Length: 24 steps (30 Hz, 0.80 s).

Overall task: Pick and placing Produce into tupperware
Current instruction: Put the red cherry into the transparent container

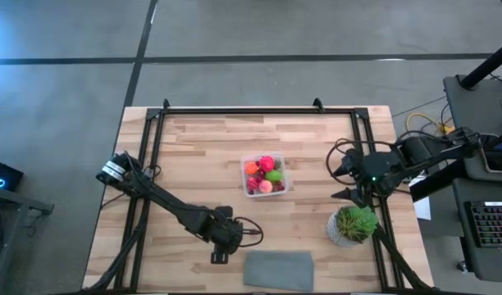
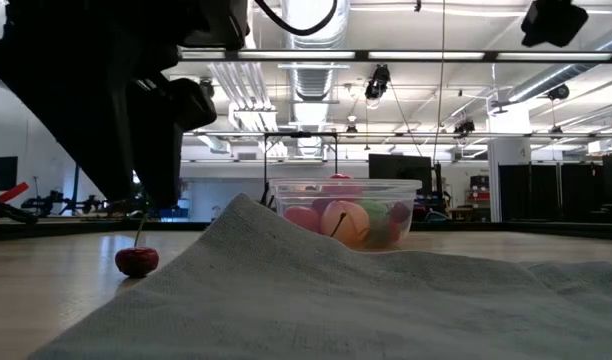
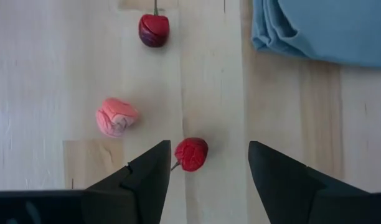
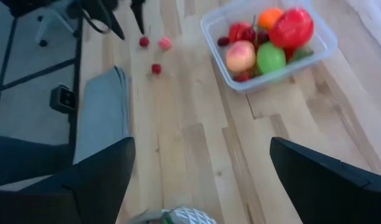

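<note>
**Ana:** Fingers first: how do they stand on the left gripper [image 3: 206, 171]?

**Ben:** Parted about halfway, with nothing between them gripped. 1 small red berry [image 3: 191, 154] lies on the table in the gap, nearer 1 finger, and I can't tell if it touches. The right gripper [image 4: 200, 177] hangs spread wide and empty near the potted plant [image 1: 353, 224].

**Ana:** How would that berry handle?

**Ben:** I'd judge it very light, hard and smooth, so it could roll or squirt out under a pinch. Its thin stem looks too flimsy to hold. Best to center the fingers and close across the round body.

**Ana:** Anything else loose?

**Ben:** A pink crumpled piece [image 3: 117, 116] sits just beside it, and a darker red berry [image 3: 154, 30] lies farther off, near the folded cloth [image 3: 324, 30]. All 3 are on bare wood.

**Ana:** And the tub?

**Ben:** The clear tub [image 1: 285, 188] stands mid-table, well apart from these 3, already holding red, orange, green and peach fruit [image 4: 269, 44].
</note>
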Tool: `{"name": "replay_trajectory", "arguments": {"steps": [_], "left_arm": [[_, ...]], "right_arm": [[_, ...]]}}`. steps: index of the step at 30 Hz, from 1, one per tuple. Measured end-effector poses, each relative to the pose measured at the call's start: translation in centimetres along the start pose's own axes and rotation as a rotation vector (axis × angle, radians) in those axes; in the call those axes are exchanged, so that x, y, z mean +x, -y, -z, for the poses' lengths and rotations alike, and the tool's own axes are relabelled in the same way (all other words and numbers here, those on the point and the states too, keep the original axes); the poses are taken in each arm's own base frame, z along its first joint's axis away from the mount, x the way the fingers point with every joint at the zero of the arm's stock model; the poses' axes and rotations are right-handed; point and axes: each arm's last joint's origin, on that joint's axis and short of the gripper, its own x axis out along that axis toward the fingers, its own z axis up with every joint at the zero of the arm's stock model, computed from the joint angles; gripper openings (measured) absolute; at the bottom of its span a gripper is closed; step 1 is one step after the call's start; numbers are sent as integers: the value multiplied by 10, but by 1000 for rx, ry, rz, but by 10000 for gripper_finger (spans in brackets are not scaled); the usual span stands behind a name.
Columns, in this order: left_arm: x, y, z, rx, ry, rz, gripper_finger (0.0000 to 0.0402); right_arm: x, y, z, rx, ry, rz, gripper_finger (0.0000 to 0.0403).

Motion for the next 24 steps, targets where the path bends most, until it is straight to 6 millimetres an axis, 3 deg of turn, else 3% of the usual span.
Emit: {"name": "replay_trajectory", "arguments": {"steps": [13, 24], "left_arm": [[21, -1, 6, 5, -53, -22, 200], [26, -1, 6, 2, -66, -29, 193]], "right_arm": [[11, -2, 4, -38, -26, -70, 365], [14, -1, 6, -35, -32, -60, 365]]}}
